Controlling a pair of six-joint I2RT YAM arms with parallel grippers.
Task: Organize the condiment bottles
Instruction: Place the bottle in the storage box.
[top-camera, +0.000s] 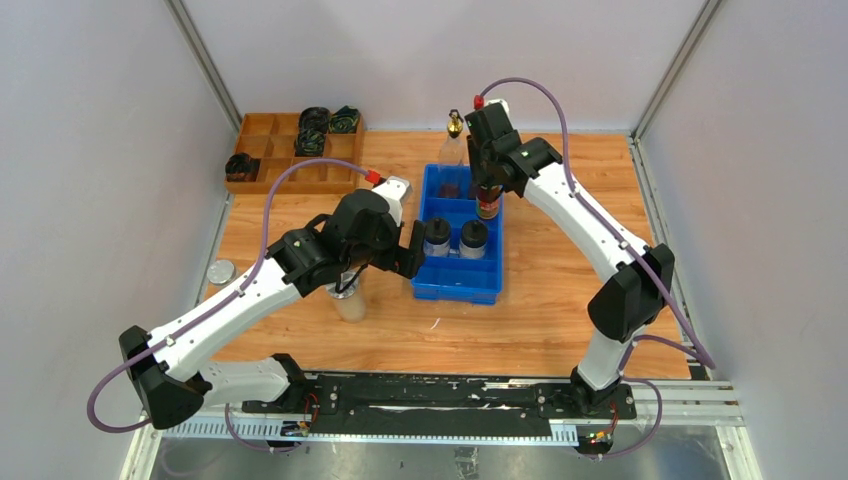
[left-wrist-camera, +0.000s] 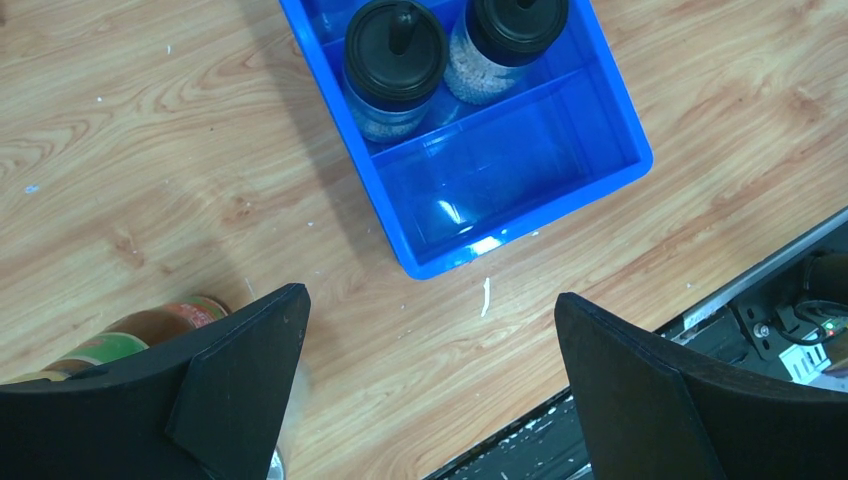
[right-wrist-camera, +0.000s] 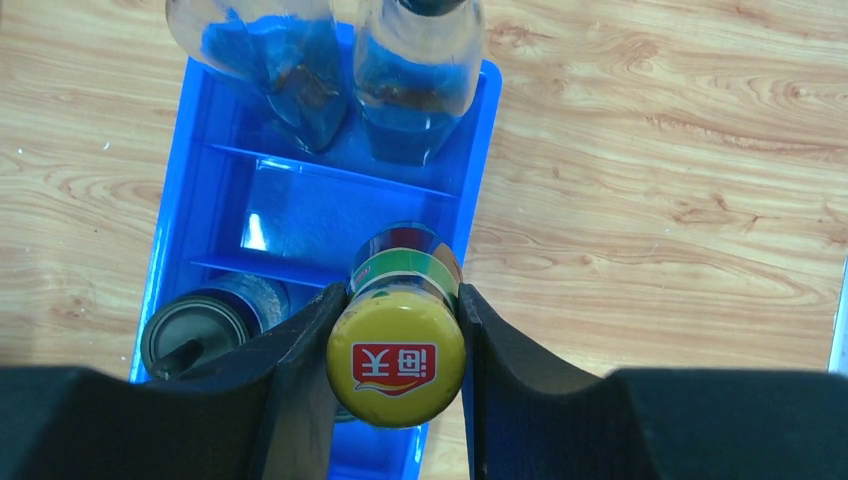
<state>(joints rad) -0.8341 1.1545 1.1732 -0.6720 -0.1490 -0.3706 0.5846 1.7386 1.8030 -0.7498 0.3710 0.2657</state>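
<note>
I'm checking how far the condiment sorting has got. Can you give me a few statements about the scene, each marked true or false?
1. The right gripper is shut on a dark yellow-capped bottle. True.
2. The left gripper holds a jar. False: its jaws stand open and empty.
3. Two black-capped jars stand side by side in the blue plastic bin. True.
4. The round silver-lidded shaker sits in the bin. False: it stands on the wooden table, near its left edge.
</note>
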